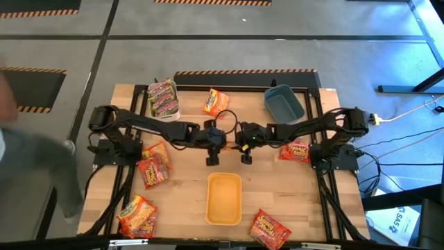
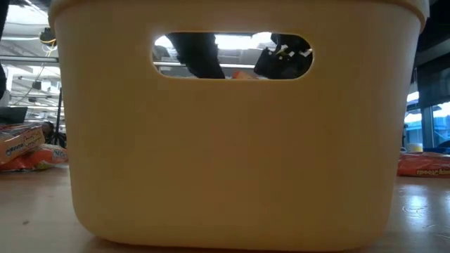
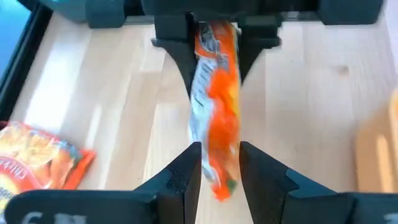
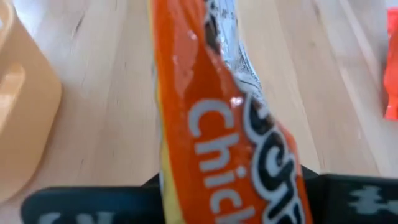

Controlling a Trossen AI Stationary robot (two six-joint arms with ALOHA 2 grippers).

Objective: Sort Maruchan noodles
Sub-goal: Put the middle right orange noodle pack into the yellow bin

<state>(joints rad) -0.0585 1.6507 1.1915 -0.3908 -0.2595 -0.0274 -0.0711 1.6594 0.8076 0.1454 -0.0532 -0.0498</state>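
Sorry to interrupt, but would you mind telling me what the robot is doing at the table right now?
It is sorting ramen packets into bins. Both arms meet mid-table above the yellow bin, with an orange packet between the left claw and the right claw, apparently a handover. The white bin holds green-pink packets, the blue bin looks empty, and more packets lie loose on the table.
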